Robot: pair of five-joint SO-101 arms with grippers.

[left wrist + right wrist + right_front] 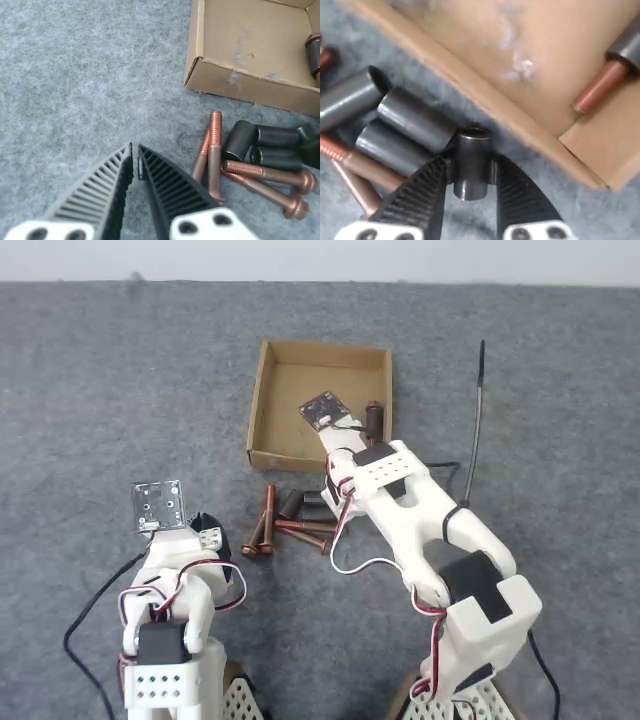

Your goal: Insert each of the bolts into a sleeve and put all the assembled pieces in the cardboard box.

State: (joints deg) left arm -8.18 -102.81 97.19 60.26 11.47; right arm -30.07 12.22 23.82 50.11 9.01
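**High view and wrist views: stock of box, bolts and sleeves**

Item 1: the open-topped brown cardboard box point(262, 400) stands on the grey carpeted table point(120, 370), beyond both arms. Inside I count one assembled piece point(375, 420), a dark sleeve with a copper shank sticking out of it. It lies against the box wall on the right arm's side.

Item 2: the right gripper point(469, 164) has its fingers parted just wide enough to pinch a short dark metal cylinder, the held sleeve point(471, 150). This lies on its side between them, just outside the box's near wall. I cannot tell whether it rests on the carpet or hangs clear of it.

Item 3: three loose sleeves point(277, 136), dark and cylindrical, lie on their sides. They are clustered just beside that same near wall, and one lies right beside the held sleeve.

Item 4: four long copper-coloured bolts sit on the carpet by the cluster. The paired bolts point(215, 150) lie side by side and touching, with their threaded ends toward the box. The crosswise bolts point(265, 172) lie beside them, heads on the right arm's side.

Item 5: the left gripper point(134, 150) has its black ribbed fingers drawn together to a thin slit, with nothing between them. It hangs over bare carpet near the paired bolts, well apart from the box.
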